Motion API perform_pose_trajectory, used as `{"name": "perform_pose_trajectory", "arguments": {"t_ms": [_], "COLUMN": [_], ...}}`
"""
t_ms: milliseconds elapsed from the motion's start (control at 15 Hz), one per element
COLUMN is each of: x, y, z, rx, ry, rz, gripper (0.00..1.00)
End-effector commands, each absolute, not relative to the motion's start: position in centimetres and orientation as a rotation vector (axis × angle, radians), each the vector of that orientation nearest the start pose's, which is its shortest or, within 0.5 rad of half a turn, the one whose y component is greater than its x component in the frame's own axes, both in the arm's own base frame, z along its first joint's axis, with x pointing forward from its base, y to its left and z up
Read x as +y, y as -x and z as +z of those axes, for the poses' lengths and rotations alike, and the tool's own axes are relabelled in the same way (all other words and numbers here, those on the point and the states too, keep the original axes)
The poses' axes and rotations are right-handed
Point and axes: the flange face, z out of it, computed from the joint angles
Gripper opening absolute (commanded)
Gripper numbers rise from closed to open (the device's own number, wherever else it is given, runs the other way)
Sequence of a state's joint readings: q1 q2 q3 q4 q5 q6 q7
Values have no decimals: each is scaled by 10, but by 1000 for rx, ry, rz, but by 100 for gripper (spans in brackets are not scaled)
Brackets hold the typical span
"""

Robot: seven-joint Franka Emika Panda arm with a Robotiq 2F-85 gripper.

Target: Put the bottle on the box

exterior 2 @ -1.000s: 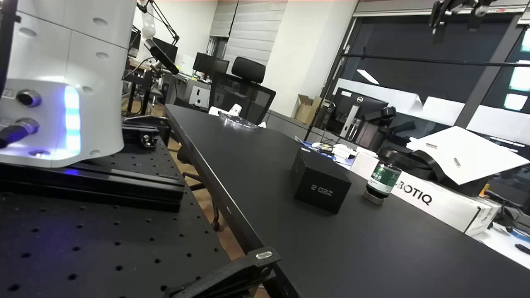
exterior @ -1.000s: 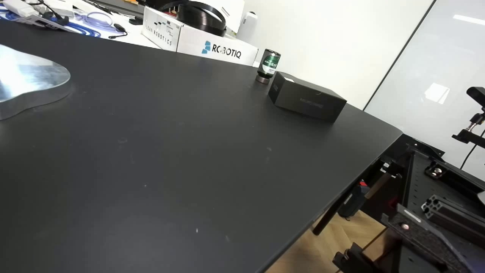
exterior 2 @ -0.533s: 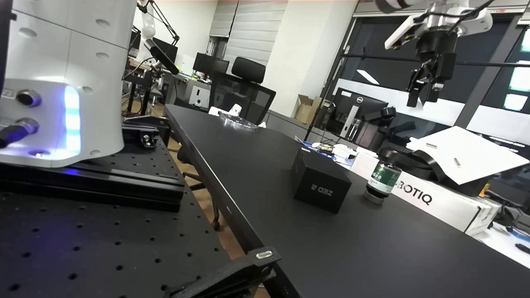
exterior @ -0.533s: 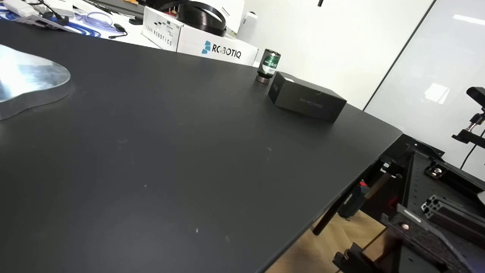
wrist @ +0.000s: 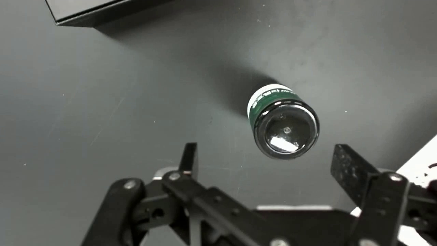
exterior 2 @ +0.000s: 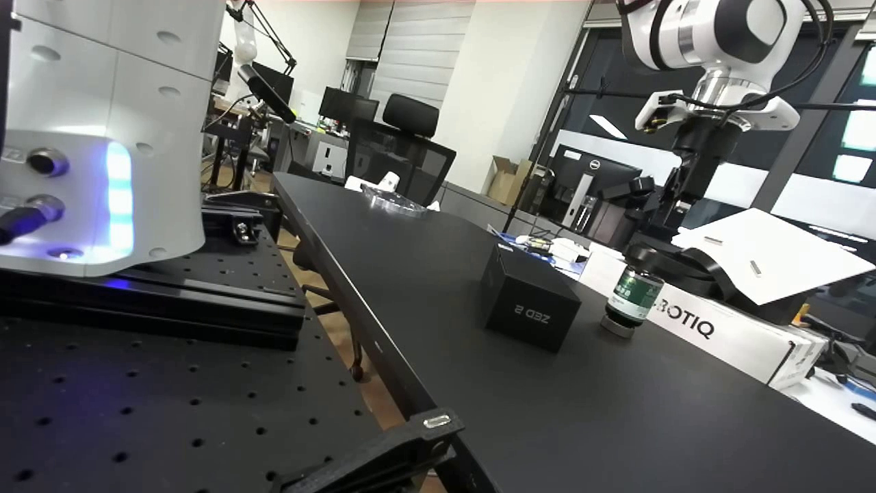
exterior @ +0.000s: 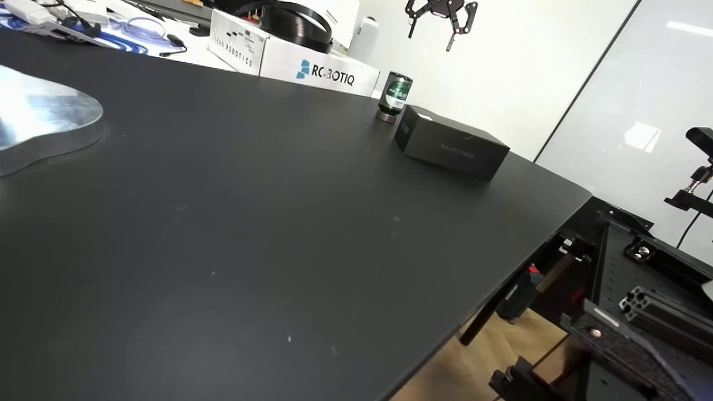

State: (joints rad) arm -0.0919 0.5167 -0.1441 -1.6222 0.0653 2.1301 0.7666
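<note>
One dark table point(exterior: 250, 223) spans the scene, an arm point(exterior 2: 736, 41) bent down over it and a white box point(exterior: 289, 60) marked ROBOTIQ along its edge. The box point(exterior: 454, 143), black and flat on the table, shows its ZED 2 lettering upside down. Overhead hangs the claw point(exterior: 429, 43), angled downward, spread wide and gripping nothing.

The bottle point(exterior 2: 633, 298) stands on the table between the box and the white box, apart from both in the wrist view. All turns on where it lies from the claw: below, just ahead of the fingertips point(wrist: 191, 155), between the two in width but nearer the finger point(wrist: 350, 171) on the white box's side. Its long axis is upright, base up, cap point(exterior 2: 618, 326) to the table, so a grasp from above should close across the round body. How deep the bottle lies is hard to read; in an exterior view the claw's lower end melts into a dark background.

The task appears to be at the approach, the bottle not yet gripped. The move ahead calls for a small shift toward that nearer finger, then a descent; dropped straight, that finger could clip the base's rim.
</note>
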Motion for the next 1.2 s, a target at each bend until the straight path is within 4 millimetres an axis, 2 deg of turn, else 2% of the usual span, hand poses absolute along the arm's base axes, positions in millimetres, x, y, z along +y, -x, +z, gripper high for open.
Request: {"name": "perform_pose_trajectory", "arguments": {"t_ms": [0,267,333,533,933,1133], "x": [-166,-179,-175,-178,-178,-169], "y": [-682,-690,-679,-684,-686,-690], "z": [317,303,305,297,299,298], "rx": [1638,1656,1619,1624,1622,1609], "ry": [2677,2663,2693,2693,2692,2697], "rz": [-13,0,-7,-3,-8,-25], "gripper": [100,100,100,100,100,100]}}
